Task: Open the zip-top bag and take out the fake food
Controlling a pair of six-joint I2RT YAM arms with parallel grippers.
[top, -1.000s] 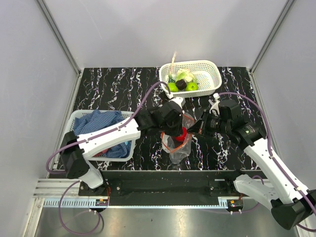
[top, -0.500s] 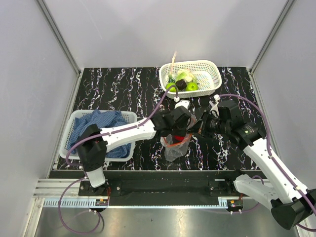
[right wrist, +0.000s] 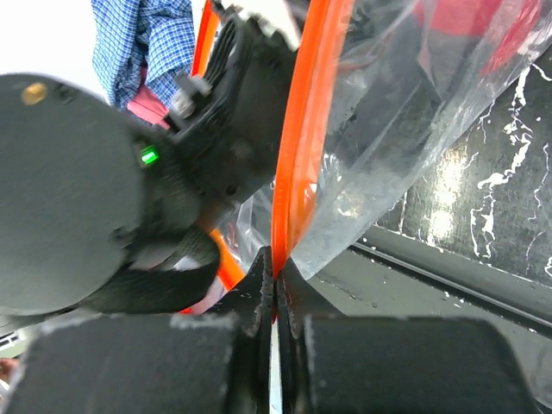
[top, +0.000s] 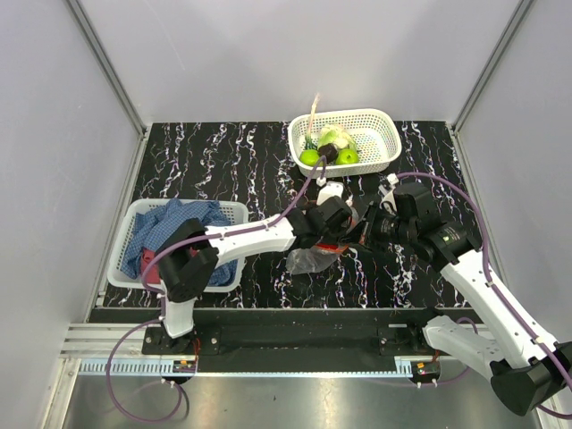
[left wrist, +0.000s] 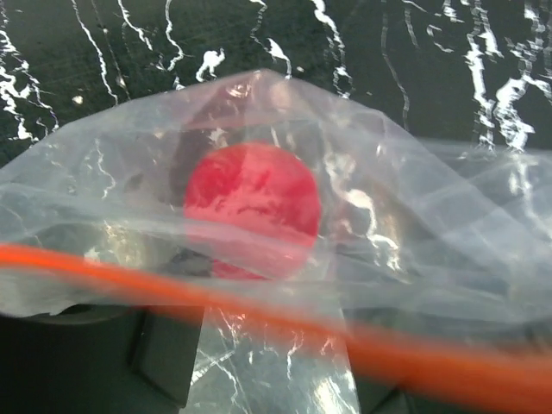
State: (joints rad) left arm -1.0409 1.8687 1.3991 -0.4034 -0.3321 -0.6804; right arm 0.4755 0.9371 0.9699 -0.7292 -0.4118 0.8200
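At the left edge of the black marbled table (top: 214, 161), a white perforated basket (top: 122, 243) holds a crumpled blue checked cloth (top: 174, 228), with a red cloth (top: 150, 272) showing beneath it. Mid-table is the zip-top bag (top: 308, 261), clear and crinkled, with its orange-red zip strip (left wrist: 388, 358) running along the mouth. One item of fake food, a round red piece (left wrist: 252, 207), sits inside the bag (seen through the film, so its outline is smeared). The left gripper (top: 335, 231) is at the bag's mouth. Plastic covers its fingers in the wrist view, but they stand well apart; whether they are still moving I cannot tell. Just to its right, the right gripper (right wrist: 274, 289) has its jaws pressed together on the zip strip, pinching the bag's edge. Farther back, a second white basket (top: 386, 143) carries two lime-green fruits (top: 347, 156), a pale cabbage-like piece (top: 332, 137) and a dark purple ball (top: 329, 152). It also holds a green onion (top: 313, 114) whose stalk pokes over the rim.
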